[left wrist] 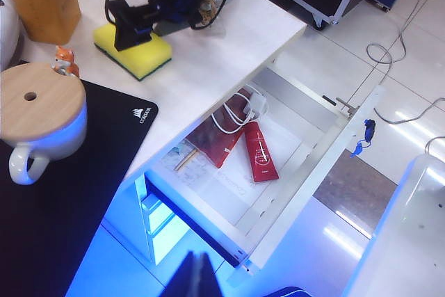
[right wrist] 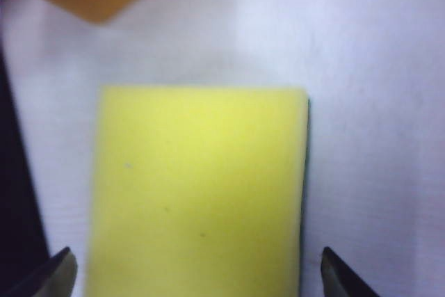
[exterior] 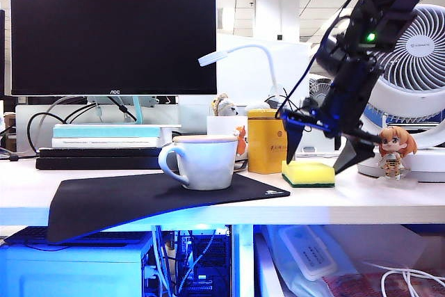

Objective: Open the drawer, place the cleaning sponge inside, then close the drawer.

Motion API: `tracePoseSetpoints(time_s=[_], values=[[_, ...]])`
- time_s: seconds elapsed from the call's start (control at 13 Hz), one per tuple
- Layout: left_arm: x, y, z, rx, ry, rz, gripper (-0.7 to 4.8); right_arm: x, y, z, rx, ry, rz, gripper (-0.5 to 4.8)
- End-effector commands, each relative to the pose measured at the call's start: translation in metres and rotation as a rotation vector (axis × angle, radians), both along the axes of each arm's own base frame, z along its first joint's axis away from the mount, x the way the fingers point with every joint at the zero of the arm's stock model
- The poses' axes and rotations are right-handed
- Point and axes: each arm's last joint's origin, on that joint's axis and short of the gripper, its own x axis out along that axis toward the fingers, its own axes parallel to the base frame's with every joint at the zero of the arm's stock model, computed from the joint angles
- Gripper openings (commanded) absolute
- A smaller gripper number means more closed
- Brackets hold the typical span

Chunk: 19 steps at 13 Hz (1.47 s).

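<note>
The cleaning sponge [exterior: 308, 173], a yellow block with a green underside, lies flat on the white desk right of the mat. My right gripper [exterior: 321, 151] hangs just above it, open, one finger on each side. In the right wrist view the sponge [right wrist: 201, 193] fills the space between the two dark fingertips [right wrist: 59, 273], which stand clear of its edges. The drawer [left wrist: 313, 179] is pulled out below the desk edge and holds red packets and a white cable. My left gripper [left wrist: 198, 276] hovers high over the floor in front of the drawer, fingers together and empty. The sponge [left wrist: 135, 53] also appears there under the right arm.
A white mug with a wooden lid [left wrist: 38, 113] stands on a black mat [exterior: 139, 199]. A yellow tin canister [exterior: 267, 140] is just behind the sponge and a small figurine [exterior: 394, 149] to its right. A fan [exterior: 417, 60] and a monitor [exterior: 111, 33] stand at the back.
</note>
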Motion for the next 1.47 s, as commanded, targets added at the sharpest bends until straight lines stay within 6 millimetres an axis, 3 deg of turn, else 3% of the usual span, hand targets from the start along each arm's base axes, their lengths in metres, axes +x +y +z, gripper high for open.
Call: tracePoseSetpoints(time_s=[0.08, 0.15, 0.23, 0.31, 0.54, 0.69, 0.85, 1.08, 1.31, 1.39, 1.47], values=[[0.0, 0.0, 0.001, -0.002, -0.006, -0.005, -0.06, 0.0, 0.0, 0.001, -0.008, 0.002, -0.009, 4.01], [0.0, 0.0, 0.001, -0.002, -0.005, -0.004, -0.06, 0.0, 0.0, 0.001, -0.01, 0.004, -0.01, 3.42], [0.0, 0.0, 0.001, -0.002, -0.006, -0.005, -0.06, 0.0, 0.0, 0.001, -0.011, 0.008, -0.009, 2.23], [0.0, 0.0, 0.001, -0.002, -0.006, -0.005, -0.06, -0.001, 0.0, 0.001, -0.01, 0.011, -0.009, 1.39], [0.0, 0.0, 0.001, -0.002, -0.005, -0.004, -0.06, -0.001, 0.0, 0.002, -0.012, 0.016, -0.008, -0.05], [0.0, 0.0, 0.001, -0.001, -0.005, -0.005, -0.06, -0.006, -0.001, 0.013, -0.03, 0.004, 0.019, -0.06], [0.0, 0.0, 0.001, -0.002, -0.005, -0.005, -0.06, -0.027, -0.005, 0.055, -0.05, -0.022, 0.057, -0.05], [0.0, 0.0, 0.001, -0.002, -0.006, -0.005, -0.06, -0.067, -0.014, 0.101, -0.076, 0.043, 0.085, -0.06], [0.0, 0.0, 0.001, 0.002, -0.013, -0.009, -0.06, -0.095, -0.02, 0.124, -0.088, 0.103, 0.106, -0.06], [0.0, 0.0, 0.001, 0.005, -0.018, -0.012, -0.06, -0.125, -0.026, 0.129, -0.133, 0.273, 0.168, -0.06], [0.0, 0.0, 0.001, 0.004, -0.018, -0.012, -0.06, -0.127, -0.026, 0.125, -0.135, 0.303, 0.199, -0.06]])
